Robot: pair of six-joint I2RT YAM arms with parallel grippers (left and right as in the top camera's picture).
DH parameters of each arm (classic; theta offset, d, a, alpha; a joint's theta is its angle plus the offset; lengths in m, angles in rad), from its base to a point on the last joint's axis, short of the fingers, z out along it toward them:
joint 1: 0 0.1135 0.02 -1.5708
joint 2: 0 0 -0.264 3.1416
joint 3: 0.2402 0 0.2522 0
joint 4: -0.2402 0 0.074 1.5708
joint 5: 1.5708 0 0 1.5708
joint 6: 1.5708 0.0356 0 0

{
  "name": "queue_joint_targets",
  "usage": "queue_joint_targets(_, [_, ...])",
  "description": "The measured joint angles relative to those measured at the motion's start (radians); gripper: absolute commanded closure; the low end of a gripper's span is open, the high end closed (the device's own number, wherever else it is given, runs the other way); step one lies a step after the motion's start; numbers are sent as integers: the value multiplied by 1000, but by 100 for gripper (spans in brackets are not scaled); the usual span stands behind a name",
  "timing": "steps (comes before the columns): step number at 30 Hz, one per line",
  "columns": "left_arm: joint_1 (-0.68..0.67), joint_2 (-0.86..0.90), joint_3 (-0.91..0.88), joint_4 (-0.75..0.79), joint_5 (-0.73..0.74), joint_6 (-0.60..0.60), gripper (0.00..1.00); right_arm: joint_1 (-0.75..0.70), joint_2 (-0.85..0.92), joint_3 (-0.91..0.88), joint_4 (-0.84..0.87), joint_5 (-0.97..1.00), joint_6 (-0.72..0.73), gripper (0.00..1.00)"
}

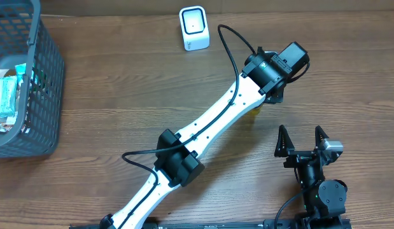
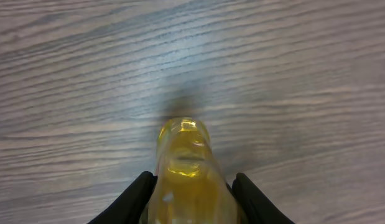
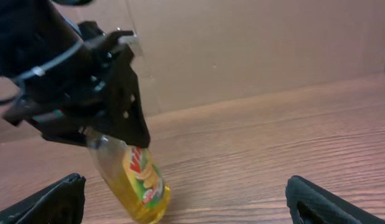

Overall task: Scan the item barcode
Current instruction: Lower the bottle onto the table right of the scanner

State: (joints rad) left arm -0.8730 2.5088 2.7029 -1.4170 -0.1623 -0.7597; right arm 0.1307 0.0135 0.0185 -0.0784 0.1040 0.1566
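Left wrist cam: left pincer clamps yellow bottle, right of tabletop centre. Grab done, scan not yet: scanner by far edge, well apart. Right pincer wide open, idle.

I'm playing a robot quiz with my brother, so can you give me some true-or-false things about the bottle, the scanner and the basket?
1. The left jaws are gripping the yellow bottle. True.
2. The right jaws are shut. False: they are wide open and hold nothing.
3. The white scanner sits inside the basket. False: it stands on the table, apart from the basket.
4. The basket holds packets. True.
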Motion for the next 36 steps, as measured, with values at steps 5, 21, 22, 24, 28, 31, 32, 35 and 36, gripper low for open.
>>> queue_joint_targets(5, [0, 9, 0, 45, -1, -44, 96, 0, 0, 0, 0, 0, -1, 0])
queue_joint_targets(21, [-5, 9, -16, 64, -4, -137, 96, 0, 0, 0, 0, 0, 0, 0])
queue_joint_targets(22, [-5, 9, -27, 66, -4, -137, 96, 0, 0, 0, 0, 0, 0, 0])
queue_joint_targets(24, [-9, 9, -49, 76, -4, -140, 96, 0, 0, 0, 0, 0, 0, 0])
queue_joint_targets(28, [-18, 9, -79, 100, -4, -145, 95, 0, 0, 0, 0, 0, 0, 0])
queue_joint_targets(31, [-24, 9, -82, 101, -4, -148, 95, 0, 0, 0, 0, 0, 0, 0])
queue_joint_targets(32, [-25, 9, -82, 101, -4, -148, 95, 0, 0, 0, 0, 0, 0, 0])
queue_joint_targets(35, [-31, 9, -83, 101, -4, -151, 95, 0, 0, 0, 0, 0, 0, 0])
queue_joint_targets(36, [-31, 9, -83, 101, -4, -151, 95, 0, 0, 0, 0, 0, 0, 0])
